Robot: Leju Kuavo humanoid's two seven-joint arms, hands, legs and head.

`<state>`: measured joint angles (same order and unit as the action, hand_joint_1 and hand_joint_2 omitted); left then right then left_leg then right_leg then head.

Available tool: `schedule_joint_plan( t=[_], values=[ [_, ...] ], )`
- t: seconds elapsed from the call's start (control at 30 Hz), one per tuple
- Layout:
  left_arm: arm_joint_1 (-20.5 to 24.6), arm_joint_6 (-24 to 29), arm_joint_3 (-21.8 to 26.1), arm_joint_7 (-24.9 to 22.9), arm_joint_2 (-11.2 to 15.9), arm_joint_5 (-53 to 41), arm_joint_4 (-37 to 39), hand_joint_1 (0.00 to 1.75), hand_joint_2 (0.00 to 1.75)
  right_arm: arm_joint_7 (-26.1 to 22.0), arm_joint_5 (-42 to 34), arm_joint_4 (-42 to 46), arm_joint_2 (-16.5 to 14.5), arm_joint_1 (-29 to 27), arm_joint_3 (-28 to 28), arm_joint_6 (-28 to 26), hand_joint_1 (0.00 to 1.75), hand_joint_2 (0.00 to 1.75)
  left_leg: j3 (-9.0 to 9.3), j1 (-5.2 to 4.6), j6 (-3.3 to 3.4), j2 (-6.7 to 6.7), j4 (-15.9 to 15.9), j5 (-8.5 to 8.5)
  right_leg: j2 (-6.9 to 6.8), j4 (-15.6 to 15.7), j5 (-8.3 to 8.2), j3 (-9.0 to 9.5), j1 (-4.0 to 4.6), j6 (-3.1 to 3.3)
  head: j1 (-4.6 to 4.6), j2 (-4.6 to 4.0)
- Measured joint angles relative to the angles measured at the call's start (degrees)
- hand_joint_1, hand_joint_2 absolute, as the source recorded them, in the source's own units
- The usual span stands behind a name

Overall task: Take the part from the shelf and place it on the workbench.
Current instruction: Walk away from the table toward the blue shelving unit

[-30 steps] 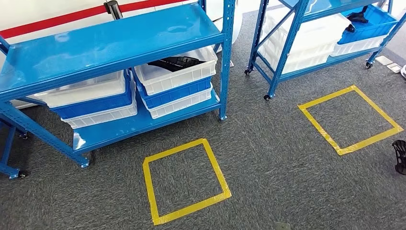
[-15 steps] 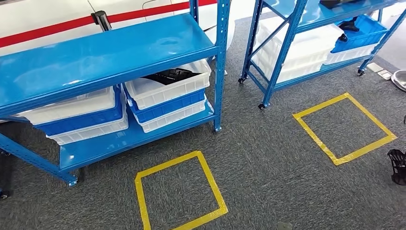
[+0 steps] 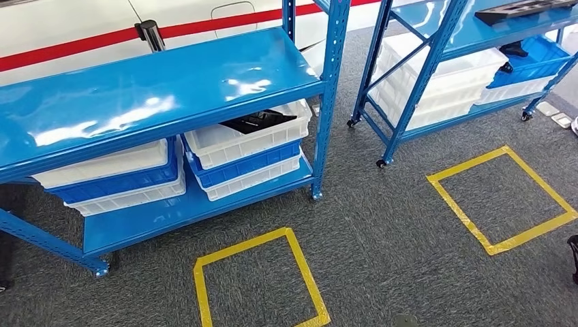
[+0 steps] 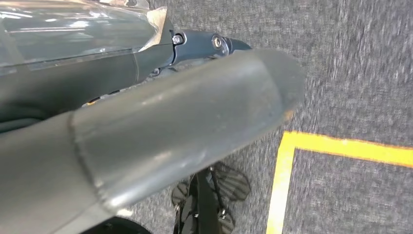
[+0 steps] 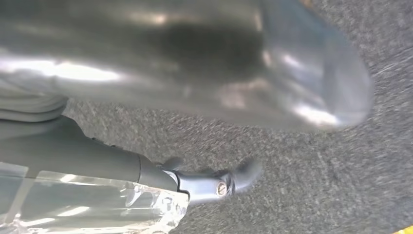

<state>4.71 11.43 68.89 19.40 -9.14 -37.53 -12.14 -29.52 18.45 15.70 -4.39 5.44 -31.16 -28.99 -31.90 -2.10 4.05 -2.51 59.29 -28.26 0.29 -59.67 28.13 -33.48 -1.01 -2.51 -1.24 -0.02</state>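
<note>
Head view: the robot faces the near blue shelf (image 3: 163,88); a dark part (image 3: 257,121) lies in the top white bin (image 3: 249,136) under its upper board. A second dark part (image 3: 530,7) rests on the far shelf (image 3: 470,27). The robot should square up on the yellow floor square (image 3: 255,279) before reaching. Both arms hang. The left hand (image 4: 160,122) and right hand (image 5: 204,63) hold nothing, and both are fully open. Grey carpet (image 3: 395,218) covers the floor; a white wall with a red stripe (image 3: 82,44) stands behind.

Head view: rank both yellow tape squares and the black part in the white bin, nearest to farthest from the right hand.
1. Right tape square, beside the right hand.
2. Left tape square, centre floor.
3. Black part, in the white bin.
</note>
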Motion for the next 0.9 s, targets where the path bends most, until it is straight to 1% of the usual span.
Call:
schedule_joint_plan(
  t=[0.03, 0.07, 0.1, 0.13, 0.17, 0.2, 0.23, 0.27, 0.3, 0.33, 0.37, 0.4, 0.43, 0.47, 0.5, 0.53, 0.57, 0.6, 0.63, 0.67, 0.7, 0.73, 0.77, 0.8, 0.83, 0.9],
  values=[
    [0.0, 0.0, 0.0, 0.0, 0.1, 0.0, 0.0, 0.00, 0.00, 0.1, 0.2, 0.0, 0.0, 0.0, 0.0, 0.0, 0.00, 0.00, -0.11, 0.01, -0.22, 0.04, 0.4, -0.43, -0.03, -0.1, -0.21, 0.19, -0.25, 0.42, 0.06, 0.00],
    [0.0, 0.0, 0.0, 0.0, 0.1, 0.0, 0.0, 0.00, 0.00, 0.2, 0.2, 0.0, 0.0, 0.1, 0.0, -0.1, 0.00, 0.00, -0.27, 0.11, -0.64, 0.33, 1.0, -0.94, -0.08, -0.3, -0.02, 0.35, -0.39, 0.76, 0.08, 0.00],
    [0.1, 0.0, 0.0, 0.0, 0.1, 0.0, 0.0, 0.00, 0.00, 0.2, 0.3, 0.0, 0.0, 0.3, 0.0, -0.1, 0.00, 0.00, -0.79, 0.36, -1.17, 0.75, 2.3, -1.71, -0.08, -0.3, 0.09, 0.81, -0.64, 1.03, 0.00, 0.00],
    [0.1, 0.0, 0.0, 0.0, 0.1, -0.1, 0.0, 0.00, 0.00, 0.2, 0.4, 0.0, 0.0, 0.4, 0.0, -0.1, 0.00, 0.00, -1.80, 0.71, -1.79, 1.20, 4.3, -2.78, -0.11, -0.3, 0.28, 1.05, -0.70, 1.30, -0.02, -0.01],
    [0.1, 0.0, 0.0, 0.0, 0.1, -0.1, 0.0, 0.00, 0.00, 0.2, 0.4, 0.0, 0.0, 0.5, 0.0, -0.2, 0.00, 0.00, -3.33, 1.17, -2.45, 1.66, 7.1, -4.08, -0.21, -0.3, 0.50, 1.23, -0.67, 1.59, -0.15, -0.01],
    [0.1, 0.0, 0.0, 0.0, 0.1, -0.1, 0.0, 0.00, 0.00, 0.2, 0.5, 0.0, 0.0, 0.5, 0.0, -0.2, 0.00, 0.00, -5.05, 1.71, -2.96, 1.91, 9.8, -5.21, -0.34, -0.3, 0.70, 1.38, -0.67, 1.78, -0.24, -0.01],
    [0.1, 0.1, 0.0, 0.0, 0.1, -0.1, 0.0, 0.00, 0.00, 0.2, 0.5, 0.0, 0.0, 0.5, 0.0, -0.2, 0.00, 0.00, -6.44, 2.21, -3.38, 2.09, 11.7, -5.69, -0.51, -0.3, 0.90, 1.54, -0.72, 1.86, -0.21, -0.01],
    [0.1, 0.1, 0.0, 0.0, 0.1, -0.2, 0.0, 0.00, 0.00, 0.2, 0.6, 0.0, 0.0, 0.5, 0.0, -0.3, 0.00, 0.00, -7.03, 2.68, -3.72, 2.23, 12.0, -5.17, -0.71, -0.3, 1.09, 1.73, -0.82, 1.83, -0.24, -0.01],
    [0.1, 0.2, 0.0, 0.0, 0.1, -0.2, 0.0, 0.00, 0.00, 0.3, 0.6, 0.0, 0.0, 0.5, 0.0, -0.4, 0.00, 0.00, -6.61, 3.11, -4.04, 2.41, 10.3, -3.60, -0.90, -0.3, 1.29, 2.00, -1.00, 1.69, -0.23, -0.01],
    [0.1, 0.3, 0.0, 0.0, 0.1, -0.2, 0.0, 0.00, 0.00, 0.3, 0.7, 0.0, 0.0, 0.5, 0.0, -0.5, 0.00, 0.00, -5.35, 3.48, -4.40, 2.76, 7.1, -1.54, -1.11, -0.3, 1.51, 2.33, -1.23, 1.46, -0.23, -0.01],
    [0.2, 0.3, 0.0, 0.0, 0.1, -0.3, 0.0, 0.00, 0.00, 0.3, 0.7, 0.0, -0.1, 0.5, 0.0, -0.6, 0.00, 0.00, -4.09, 3.63, -4.75, 3.11, 4.3, 0.18, -1.34, -0.1, 1.66, 2.71, -1.40, 1.17, -0.24, -0.01],
    [0.2, 0.4, 0.0, 0.0, 0.0, -0.3, 0.0, 0.00, 0.00, 0.3, 0.8, 0.1, -0.1, 0.5, 0.0, -0.7, 0.00, 0.00, -3.37, 3.51, -4.83, 3.70, 2.1, 0.56, -1.58, 0.2, 1.76, 3.15, -1.48, 0.85, -0.34, -0.01],
    [0.3, 0.5, 0.0, -0.1, 0.0, -0.4, 0.0, 0.00, 0.00, 0.3, 0.8, 0.1, -0.1, 0.5, 0.0, -0.8, 0.00, 0.00, -3.11, 3.24, -4.63, 4.23, 1.2, 0.44, -1.84, 0.4, 1.89, 3.49, -1.43, 0.47, -0.44, -0.01],
    [0.4, 0.5, 0.0, -0.1, 0.0, -0.5, 0.0, 0.00, 0.00, 0.4, 0.8, 0.1, -0.2, 0.5, 0.0, -0.8, 0.00, 0.00, -3.36, 2.88, -4.14, 4.39, 1.3, 0.12, -2.14, 0.7, 2.05, 3.72, -1.32, 0.06, -0.48, -0.01],
    [0.5, 0.6, 0.0, -0.2, 0.0, -0.6, 0.0, 0.00, 0.00, 0.3, 0.8, 0.1, -0.3, 0.4, 0.0, -0.8, 0.00, 0.00, -3.48, 2.53, -3.43, 4.39, 1.3, -0.18, -2.51, 0.9, 2.29, 4.01, -1.23, -0.42, -0.54, -0.01],
    [0.5, 0.6, 0.0, -0.2, 0.1, -0.6, 0.0, 0.00, 0.00, 0.3, 0.8, 0.1, -0.4, 0.4, 0.0, -0.8, 0.00, 0.00, -3.08, 2.44, -2.72, 3.99, 1.1, 0.50, -2.81, 1.0, 2.60, 4.30, -1.15, -0.92, -0.48, -0.01],
    [0.5, 0.7, 0.0, -0.2, 0.1, -0.6, 0.0, 0.00, 0.00, 0.2, 0.8, 0.1, -0.5, 0.5, 0.0, -0.8, 0.00, 0.00, -2.67, 2.33, -2.15, 3.54, 0.7, 1.00, -2.77, 0.7, 3.06, 4.54, -1.14, -1.22, -0.38, -0.01],
    [0.5, 0.7, 0.0, -0.2, 0.1, -0.6, 0.0, 0.00, 0.00, 0.0, 0.9, 0.1, -0.5, 0.6, 0.0, -0.8, 0.00, 0.00, -2.29, 2.22, -1.64, 3.16, 0.4, 1.21, -2.48, -0.3, 3.86, 4.39, -1.11, -1.21, -0.31, -0.01],
    [0.5, 0.7, 0.0, -0.2, 0.1, -0.6, 0.0, 0.00, 0.00, 0.0, 0.9, 0.1, -0.6, 0.6, 0.0, -0.8, 0.00, 0.00, -2.01, 2.11, -1.17, 2.80, 0.2, 1.50, -2.01, -2.5, 5.14, 3.53, -1.02, -0.87, -0.19, -0.01],
    [0.5, 0.7, 0.0, -0.2, 0.0, -0.6, 0.0, 0.00, 0.00, 0.0, 1.0, 0.1, -0.7, 0.5, 0.0, -0.9, 0.00, 0.00, -2.01, 1.82, -0.83, 2.47, 0.2, 1.54, -1.53, -5.7, 6.78, 1.95, -0.89, -0.26, -0.09, -0.01],
    [0.5, 0.8, 0.0, -0.2, 0.1, -0.6, 0.0, 0.00, 0.00, 0.0, 1.0, 0.1, -0.8, 0.4, 0.0, -0.9, 0.00, 0.00, -2.08, 1.53, -0.50, 2.01, 0.2, 1.52, -1.29, -9.3, 8.37, 0.00, -0.69, 0.33, -0.02, -0.01],
    [0.5, 0.8, 0.0, -0.1, 0.1, -0.6, 0.0, 0.00, 0.00, 0.0, 1.0, 0.1, -0.9, 0.3, 0.0, -0.9, 0.00, 0.00, -2.09, 1.19, -0.23, 1.49, 0.2, 1.52, -1.18, -12.2, 9.35, -1.68, -0.43, 0.74, 0.01, -0.01],
    [0.4, 0.8, 0.0, -0.1, 0.1, -0.6, 0.0, 0.00, 0.00, 0.1, 1.1, 0.1, -0.9, 0.3, 0.0, -0.9, 0.00, 0.00, -2.07, 0.86, -0.04, 0.92, 0.2, 1.45, -1.09, -13.5, 9.41, -2.64, -0.09, 0.92, 0.01, -0.01],
    [0.4, 0.8, 0.0, -0.1, 0.1, -0.7, 0.0, 0.00, 0.00, 0.2, 1.1, 0.1, -0.9, 0.2, 0.0, -0.9, 0.00, 0.00, -1.99, 0.54, 0.09, 0.32, 0.3, 1.41, -0.91, -12.8, 8.47, -2.65, 0.31, 0.93, 0.03, 0.00],
    [0.4, 0.8, 0.0, -0.1, 0.1, -0.8, 0.0, 0.00, 0.00, 0.3, 1.1, 0.1, -0.9, 0.2, 0.0, -0.9, 0.00, 0.00, -1.84, 0.24, 0.19, -0.26, 0.3, 1.36, -0.51, -10.0, 6.73, -1.73, 0.74, 0.93, 0.03, 0.00],
    [0.4, 0.7, 0.0, -0.2, 0.1, -1.0, 0.0, 0.00, 0.00, 0.3, 1.1, 0.1, -0.8, 0.3, 0.0, -0.9, 0.00, 0.00, -1.67, -0.23, 0.30, -1.35, 0.3, 1.23, 1.22, -3.2, 3.16, 0.70, 1.46, 1.52, -0.01, 0.00]
  ],
)
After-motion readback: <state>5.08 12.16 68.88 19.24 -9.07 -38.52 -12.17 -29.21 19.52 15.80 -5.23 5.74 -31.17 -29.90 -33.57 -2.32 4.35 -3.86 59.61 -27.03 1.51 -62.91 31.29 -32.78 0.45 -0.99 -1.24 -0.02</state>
